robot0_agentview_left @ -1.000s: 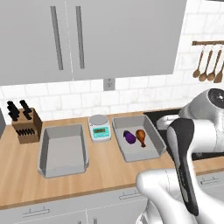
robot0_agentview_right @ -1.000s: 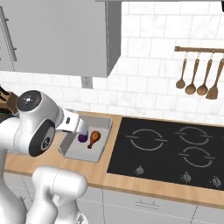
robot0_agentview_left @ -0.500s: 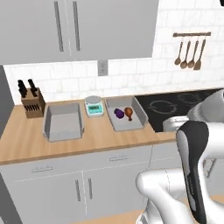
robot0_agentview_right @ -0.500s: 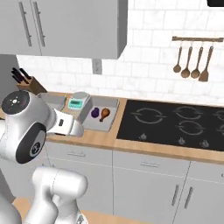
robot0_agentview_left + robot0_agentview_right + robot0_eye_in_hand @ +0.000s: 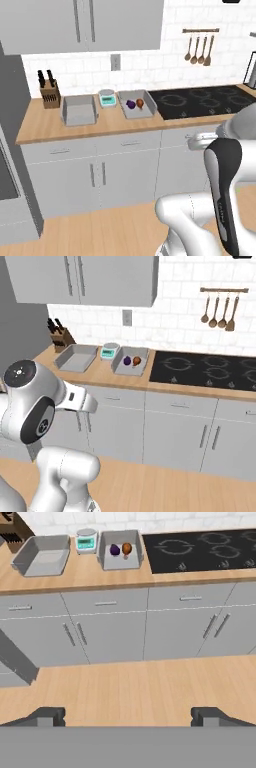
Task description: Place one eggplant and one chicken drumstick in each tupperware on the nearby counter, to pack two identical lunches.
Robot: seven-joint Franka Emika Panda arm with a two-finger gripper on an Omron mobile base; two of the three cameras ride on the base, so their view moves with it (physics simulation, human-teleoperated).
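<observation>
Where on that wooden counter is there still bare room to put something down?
The counter has bare wood left of the empty tupperware, in front of the knife block, and along the front edge. It is crowded further back: the scale sits tight between that container and the second tupperware, which holds an eggplant and drumstick beside the stovetop.

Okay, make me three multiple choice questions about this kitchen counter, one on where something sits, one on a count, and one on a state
1. What stands between the two grey containers?
A. knife block
B. small scale
C. spoon rack

2. How many pieces of food lie in the container beside the stovetop?
A. none
B. two
C. four

3. How is the container near the knife block?
A. empty
B. holding an eggplant
C. lidded

Answers:
1 B, the scale sits between the two.
2 B, an eggplant and a drumstick lie in the container beside the stovetop.
3 A, the container near the knife block shows a bare floor.
</observation>
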